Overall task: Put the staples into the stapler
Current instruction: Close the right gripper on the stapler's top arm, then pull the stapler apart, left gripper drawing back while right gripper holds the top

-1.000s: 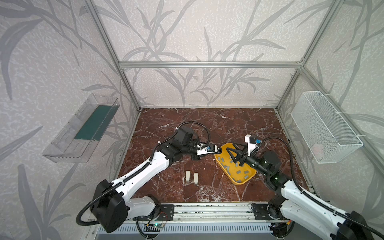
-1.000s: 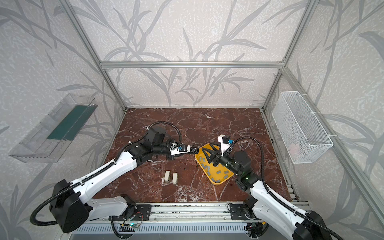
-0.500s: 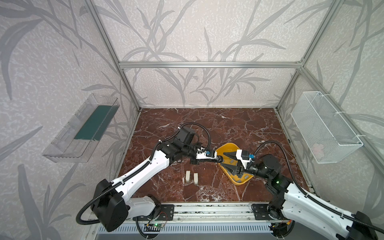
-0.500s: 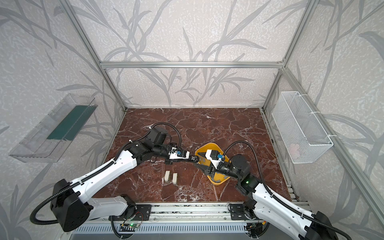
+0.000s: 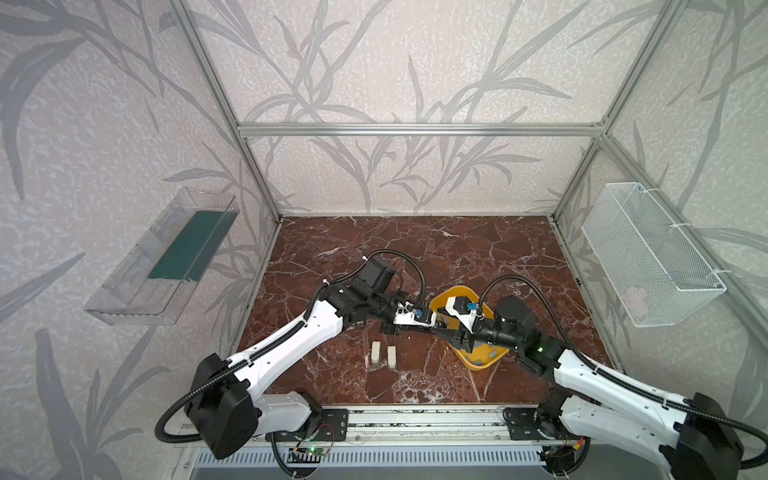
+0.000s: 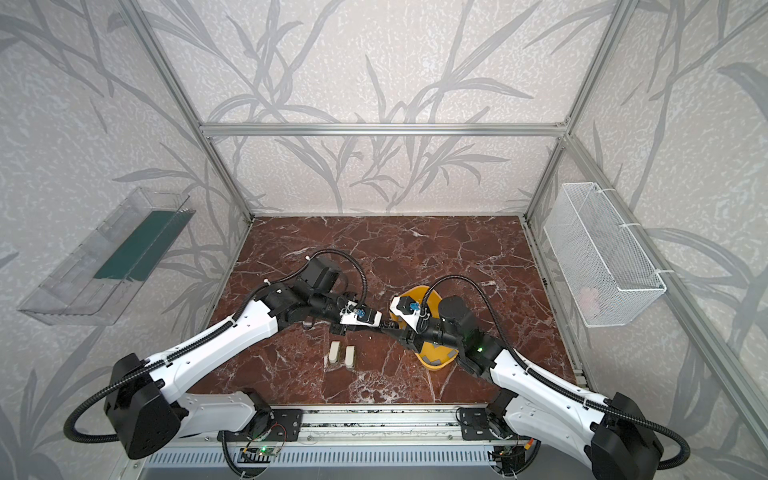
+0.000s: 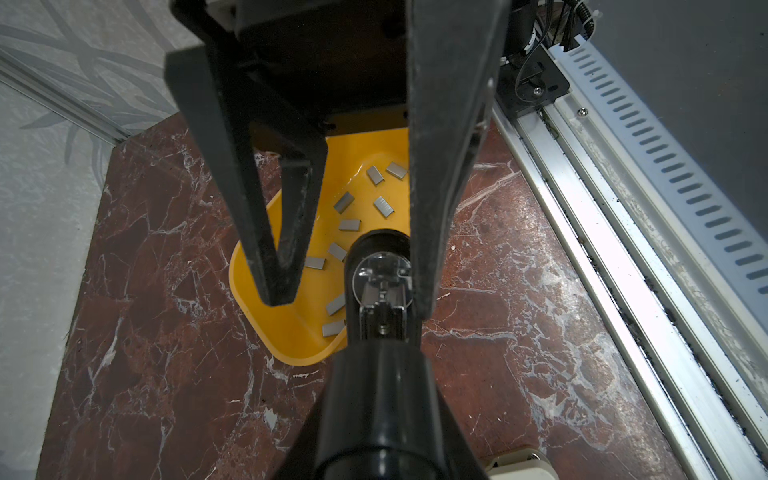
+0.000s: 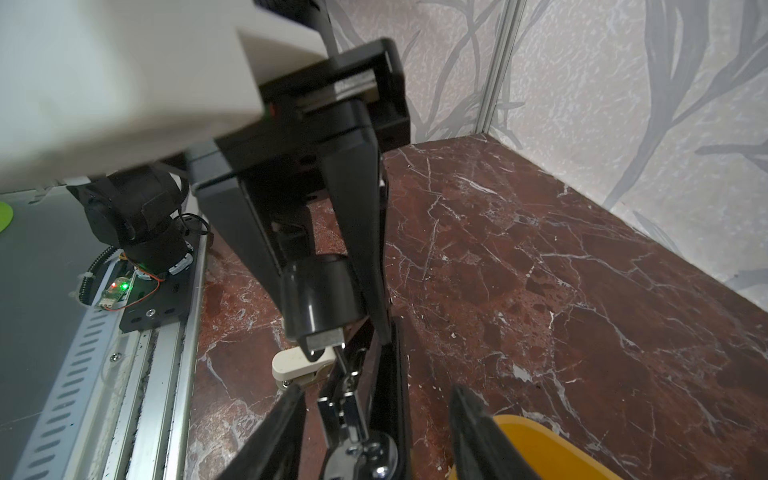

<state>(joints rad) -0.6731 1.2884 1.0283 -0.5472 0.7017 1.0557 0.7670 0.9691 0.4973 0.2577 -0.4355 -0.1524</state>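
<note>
Just left of the yellow tray [image 5: 478, 362], both arms meet at the stapler [image 8: 320, 299] above the bench [image 5: 415, 257].

Held about midway between the bench's left and right edges and nearer its front edge, the black stapler lies with its long axis roughly along that front edge, silver-tipped end pointing toward the right edge and the tray. The left gripper [image 8: 332, 322] is pinched on its black body. The right gripper [image 7: 351, 303] stands spread around the stapler's opened metal end, one finger just beside it, the other clear, clamping nothing. Grey staple strips [image 7: 345, 202] lie loose in the tray; two cream blocks [image 5: 376, 352] stand side by side near the front edge.
</note>
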